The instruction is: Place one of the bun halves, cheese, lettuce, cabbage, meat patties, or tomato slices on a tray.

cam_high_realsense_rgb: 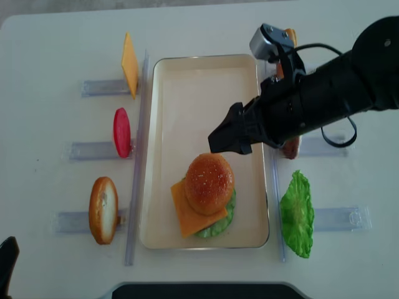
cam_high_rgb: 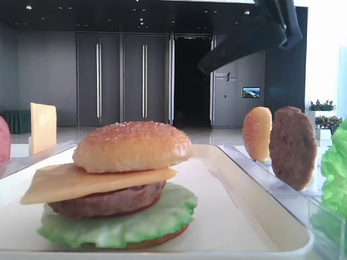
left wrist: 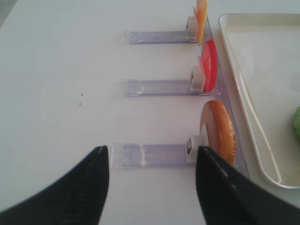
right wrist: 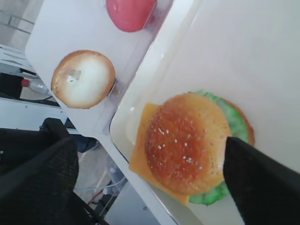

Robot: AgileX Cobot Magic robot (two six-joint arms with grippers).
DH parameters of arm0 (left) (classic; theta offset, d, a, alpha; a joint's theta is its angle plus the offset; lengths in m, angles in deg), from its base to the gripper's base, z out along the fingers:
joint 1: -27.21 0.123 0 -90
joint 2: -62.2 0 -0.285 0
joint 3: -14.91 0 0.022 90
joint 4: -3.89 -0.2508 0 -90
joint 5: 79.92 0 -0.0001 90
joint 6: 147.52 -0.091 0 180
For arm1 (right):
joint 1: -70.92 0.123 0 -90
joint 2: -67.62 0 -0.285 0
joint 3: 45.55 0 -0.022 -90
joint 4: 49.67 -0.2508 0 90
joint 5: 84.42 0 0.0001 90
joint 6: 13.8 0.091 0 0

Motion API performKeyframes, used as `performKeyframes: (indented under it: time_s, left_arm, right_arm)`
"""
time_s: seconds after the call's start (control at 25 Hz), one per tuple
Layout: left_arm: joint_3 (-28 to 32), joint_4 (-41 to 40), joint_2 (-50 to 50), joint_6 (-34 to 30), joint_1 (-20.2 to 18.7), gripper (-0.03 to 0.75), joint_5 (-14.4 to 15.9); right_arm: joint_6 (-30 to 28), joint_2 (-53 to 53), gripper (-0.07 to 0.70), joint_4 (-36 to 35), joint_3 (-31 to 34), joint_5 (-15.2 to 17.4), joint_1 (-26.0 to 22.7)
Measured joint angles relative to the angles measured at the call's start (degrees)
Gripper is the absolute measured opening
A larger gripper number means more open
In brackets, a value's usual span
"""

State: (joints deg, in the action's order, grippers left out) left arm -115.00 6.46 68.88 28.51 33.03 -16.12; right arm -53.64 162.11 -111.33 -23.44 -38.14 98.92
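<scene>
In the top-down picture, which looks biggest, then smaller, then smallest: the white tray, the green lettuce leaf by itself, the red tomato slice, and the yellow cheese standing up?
1. Cream-white rectangular tray
2. Light green wavy lettuce leaf
3. Yellow-orange cheese slice, standing on edge
4. Red tomato slice, also standing on edge

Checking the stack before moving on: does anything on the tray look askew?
Yes. The cheese sits off-centre under the top bun, one corner jutting well past the patty and lettuce toward the tray rim. Otherwise the stack looks orderly.
</scene>
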Motion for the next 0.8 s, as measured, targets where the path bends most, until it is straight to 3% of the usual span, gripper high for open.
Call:
performKeyframes:
  time_s: [0.4, 0.52, 0.8]
  left_arm:
    - [0.00, 0.00, 0.00, 0.00, 0.00, 0.450, 0.00]
    - [0.00, 0.00, 0.00, 0.00, 0.00, 0.450, 0.00]
    - [0.00, 0.00, 0.00, 0.00, 0.00, 0.450, 0.00]
  right_arm:
    - [26.74, -0.02, 0.596, 38.45, -17.61, 3.30, 0.00]
    - [31.75, -0.02, 0.594, 45.80, -20.99, 4.99, 0.00]
    - [38.61, -0.02, 0.594, 53.44, -23.01, 8.44, -0.77]
